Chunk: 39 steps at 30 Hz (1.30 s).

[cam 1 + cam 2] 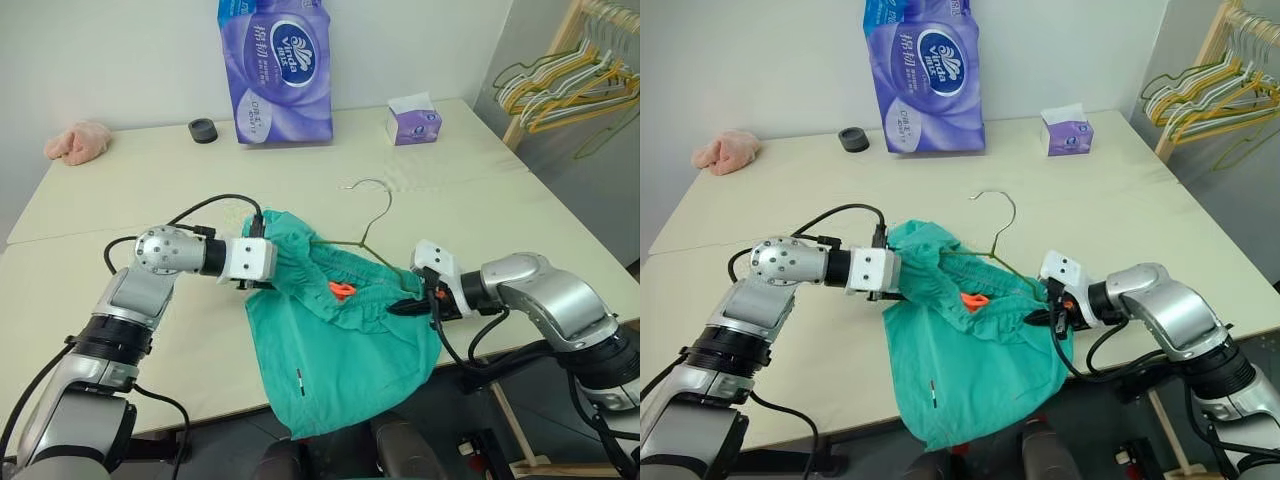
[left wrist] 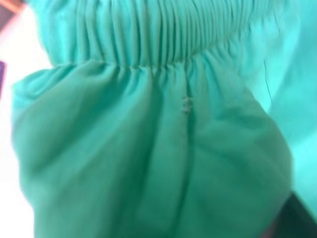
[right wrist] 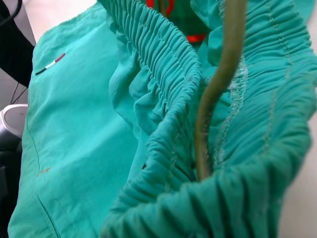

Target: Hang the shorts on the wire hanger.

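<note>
Teal-green soft fabric shorts [image 1: 335, 345] draped over near edge of pale table [image 1: 120, 190], thin dark olive wire hanger [image 1: 372, 228] threaded through waistband, hook lying just beyond. Right gripper [image 1: 412, 303] clenched on waistband at shorts' right side. Left gripper [image 1: 262, 283] against shorts' left side, finger state impossible to tell.

Even, soft indoor light fills the room, leaving the pale worktop [image 1: 470, 210] bright with only faint shadows and no harsh glare. The left wrist view is blurred, the shorts [image 2: 158, 148] smeared out of focus.
</note>
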Available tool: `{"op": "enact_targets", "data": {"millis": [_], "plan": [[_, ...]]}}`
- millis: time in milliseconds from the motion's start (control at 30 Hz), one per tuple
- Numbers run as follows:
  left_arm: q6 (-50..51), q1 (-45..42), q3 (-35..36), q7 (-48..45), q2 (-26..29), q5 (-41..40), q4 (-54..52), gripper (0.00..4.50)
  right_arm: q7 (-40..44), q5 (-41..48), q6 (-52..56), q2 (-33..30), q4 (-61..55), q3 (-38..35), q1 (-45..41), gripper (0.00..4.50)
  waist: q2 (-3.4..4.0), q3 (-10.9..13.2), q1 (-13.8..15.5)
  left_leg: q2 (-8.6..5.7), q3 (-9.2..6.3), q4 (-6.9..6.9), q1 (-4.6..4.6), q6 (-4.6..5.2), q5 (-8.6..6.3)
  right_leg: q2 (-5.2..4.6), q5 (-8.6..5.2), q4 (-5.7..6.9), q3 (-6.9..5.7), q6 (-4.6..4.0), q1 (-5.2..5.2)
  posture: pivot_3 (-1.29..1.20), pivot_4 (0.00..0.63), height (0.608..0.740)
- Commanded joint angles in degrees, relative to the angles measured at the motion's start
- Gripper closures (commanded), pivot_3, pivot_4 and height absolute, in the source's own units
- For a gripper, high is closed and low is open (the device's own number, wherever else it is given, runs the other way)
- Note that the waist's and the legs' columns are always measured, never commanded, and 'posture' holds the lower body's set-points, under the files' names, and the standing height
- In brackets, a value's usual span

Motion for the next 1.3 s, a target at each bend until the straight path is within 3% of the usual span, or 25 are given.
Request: {"op": "enact_targets", "data": {"millis": [33, 67, 267, 400, 700, 833, 1200, 1300], "plan": [[6.2, -0.5, 4.9, -0.1, 0.9, -4.8, 0.9, 0.39, -0.3, 1.8, 0.2, -0.9, -2.9, -3.3, 0.7, 4.50, 0.00, 0.0, 0.0, 0.00, 0.00, 0.00, 0.00, 0.00, 0.00, 0.00, 0.00, 0.00, -0.01, 0.00, 0.00, -0.24, 0.106, 0.740], [8.0, -0.9, 5.6, -0.9, 1.5, -5.7, 1.9, 0.09, -0.1, 2.0, 0.3, -1.4, -3.1, -3.7, 1.0, 4.50, 0.00, 0.0, 0.0, 0.00, -0.01, 0.00, 0.00, 0.00, 0.00, 0.00, 0.00, 0.00, -0.01, 0.00, 0.00, -0.24, 0.106, 0.740], [6.8, -5.1, 6.0, -1.9, 2.0, -4.0, 8.5, 0.09, 1.0, 3.4, 0.7, -4.1, -4.7, -4.9, 1.7, 4.50, 0.00, 0.0, 0.3, -0.01, -0.01, 0.00, 0.00, 0.00, 0.00, -0.01, 0.00, -0.02, -0.03, 0.00, 0.01, -0.24, 0.106, 0.740], [-0.4, -6.4, 3.0, -2.9, 1.9, 0.5, 12.0, 0.09, 1.4, 4.6, 1.5, -5.4, -6.2, -5.7, 1.8, 4.50, 0.00, 0.0, 0.3, -0.01, 0.00, 0.00, 0.01, -0.01, 0.00, -0.01, 0.00, -0.03, -0.02, 0.00, 0.01, -0.25, 0.107, 0.740], [-12.7, -11.9, 1.4, 3.1, -4.3, 6.6, 22.3, 0.09, 0.7, 7.9, 3.8, -7.2, -9.5, -7.1, 2.7, 4.50, -0.01, 0.0, 0.2, -0.02, 0.01, 0.01, -0.02, 0.00, 0.00, -0.04, 0.00, -0.04, -0.02, 0.00, 0.00, -0.28, 0.112, 0.740], [-16.1, -13.9, 2.1, 7.5, -6.1, 8.2, 26.8, 0.96, -0.1, 9.0, 5.2, -7.5, -10.5, -8.3, 3.4, 4.50, -0.01, 0.0, 0.0, -0.02, 0.01, 0.01, -0.02, 0.00, 0.00, -0.04, 0.00, -0.03, -0.03, 0.00, 0.00, -0.28, 0.114, 0.740], [-19.7, -12.5, 1.6, 13.2, -3.9, 13.8, 31.8, 4.45, -2.4, 13.7, 9.8, -10.7, -12.3, -15.8, 9.3, 4.50, -0.01, 0.0, -0.5, -0.02, -0.02, -0.01, -0.04, 0.00, 0.00, -0.04, 0.00, -0.03, -0.06, 0.01, 0.01, -0.28, 0.121, 0.740], [-20.2, -12.4, 1.8, 15.2, -3.6, 14.6, 32.5, 4.48, -2.8, 14.3, 10.2, -11.8, -12.3, -16.9, 11.3, 4.50, -0.01, 0.0, -0.5, -0.02, -0.01, -0.01, -0.04, 0.00, 0.00, -0.04, 0.00, -0.03, -0.06, 0.01, 0.01, -0.28, 0.120, 0.740]]}}
